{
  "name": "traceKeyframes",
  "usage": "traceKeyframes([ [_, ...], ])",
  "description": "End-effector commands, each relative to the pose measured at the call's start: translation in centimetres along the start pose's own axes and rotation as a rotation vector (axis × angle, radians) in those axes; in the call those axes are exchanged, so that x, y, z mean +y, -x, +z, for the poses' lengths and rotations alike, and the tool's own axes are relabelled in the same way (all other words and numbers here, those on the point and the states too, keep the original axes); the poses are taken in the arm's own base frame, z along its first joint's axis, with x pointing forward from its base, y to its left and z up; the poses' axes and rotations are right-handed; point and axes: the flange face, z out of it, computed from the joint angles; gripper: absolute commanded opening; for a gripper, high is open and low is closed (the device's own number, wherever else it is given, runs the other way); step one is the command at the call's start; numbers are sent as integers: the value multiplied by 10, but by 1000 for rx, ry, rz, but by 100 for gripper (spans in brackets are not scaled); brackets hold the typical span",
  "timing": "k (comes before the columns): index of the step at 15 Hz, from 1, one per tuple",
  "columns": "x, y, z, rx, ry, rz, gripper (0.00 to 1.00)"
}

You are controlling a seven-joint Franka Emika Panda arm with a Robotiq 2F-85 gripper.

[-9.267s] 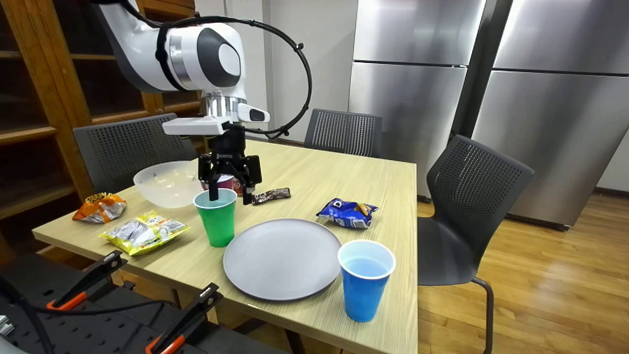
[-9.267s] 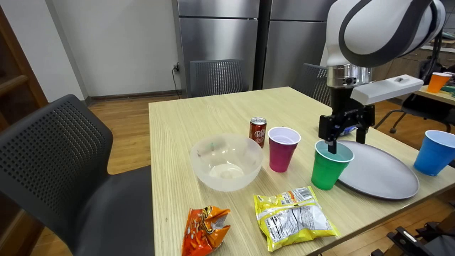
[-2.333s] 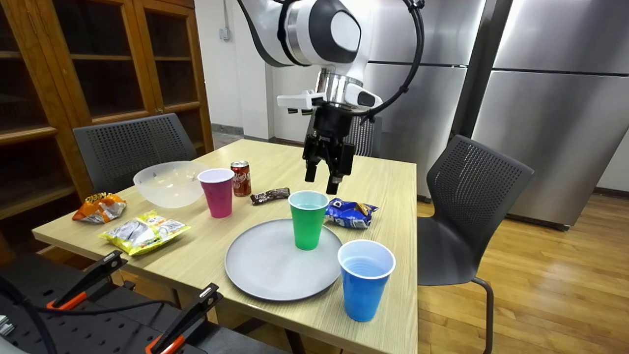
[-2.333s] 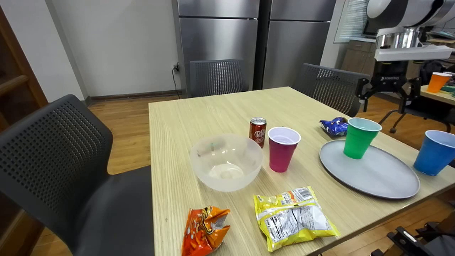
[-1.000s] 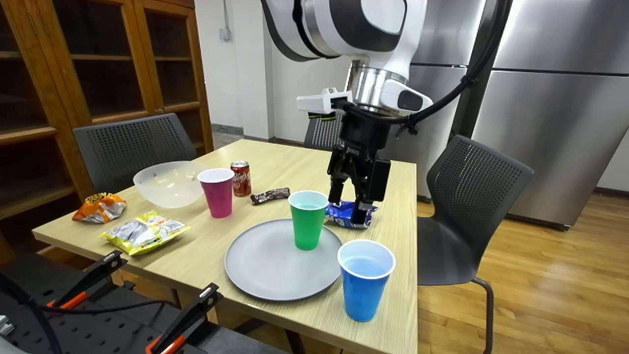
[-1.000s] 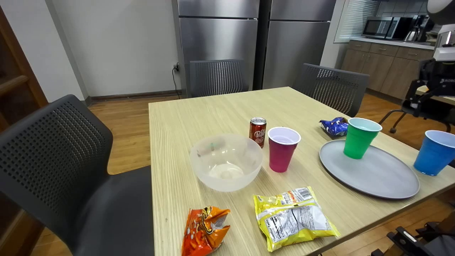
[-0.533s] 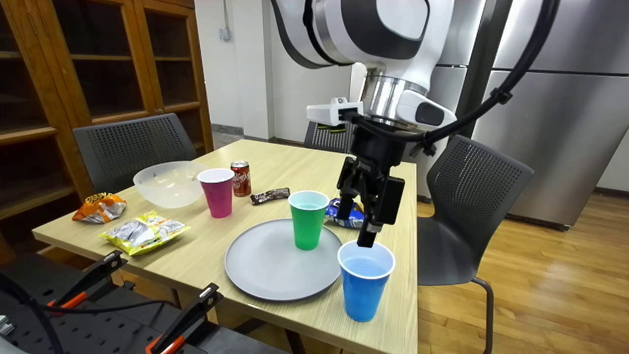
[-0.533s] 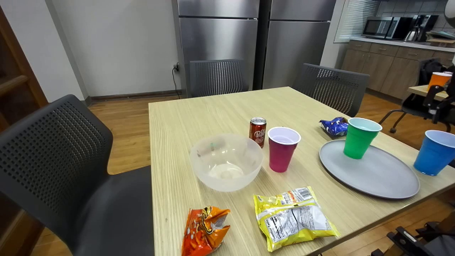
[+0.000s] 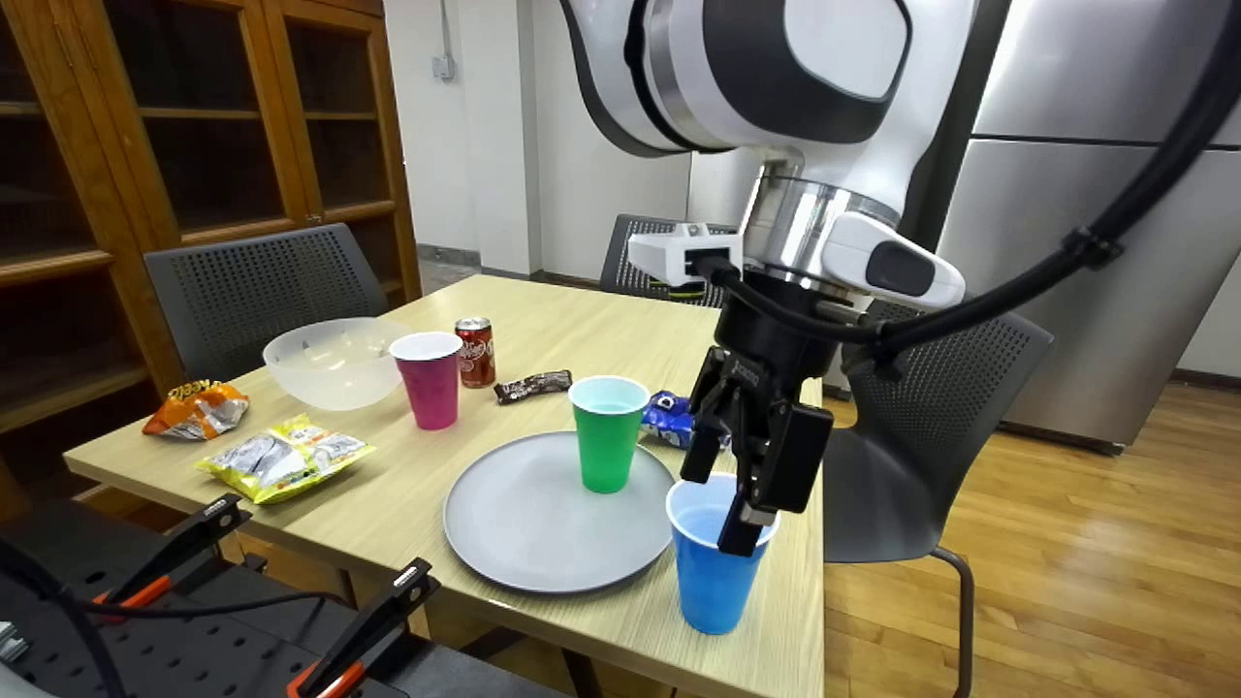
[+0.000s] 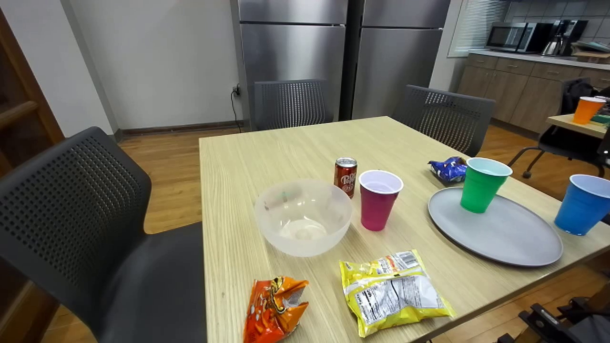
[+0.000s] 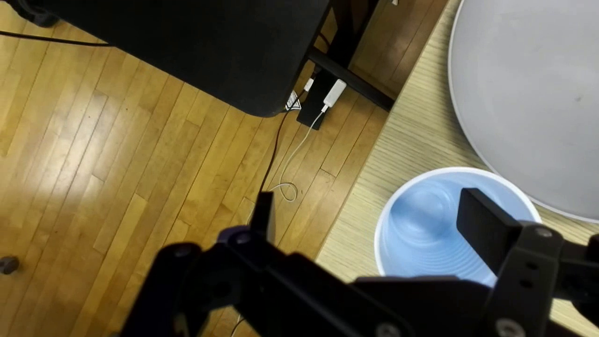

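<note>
My gripper (image 9: 718, 502) is tilted and stands open over the blue cup (image 9: 715, 591) in an exterior view. Nothing is held between its fingers. In the wrist view, one finger (image 11: 486, 229) overlaps the mouth of the blue cup (image 11: 421, 210), while the opposite finger (image 11: 263, 213) shows against the floor past the table edge. I cannot tell whether the finger is inside the cup or above it. A green cup (image 9: 609, 446) is upright on the grey plate (image 9: 524, 533), left of the gripper. In an exterior view the blue cup (image 10: 582, 209) stands upright beside the plate (image 10: 514, 240).
Behind the gripper lies a blue snack bag (image 9: 669, 419), partly hidden. Farther off are a magenta cup (image 9: 431, 388), a soda can (image 9: 476, 354), a dark wrapped bar (image 9: 533, 387), a frosted bowl (image 9: 334, 373), a yellow bag (image 9: 284, 458) and an orange bag (image 9: 197, 411).
The green cup has gone from the table beside the plate onto the plate. Since then my open gripper has swung away from it, moving toward the blue cup and nearly leaving an exterior view.
</note>
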Motion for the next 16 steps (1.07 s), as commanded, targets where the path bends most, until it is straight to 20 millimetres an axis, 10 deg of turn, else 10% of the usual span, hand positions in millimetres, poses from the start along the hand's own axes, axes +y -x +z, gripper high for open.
traceKeyframes([
  [1,9,-4,6,-7,-26,81,100],
  [16,-2,-33,20,-16,-82,310,100],
])
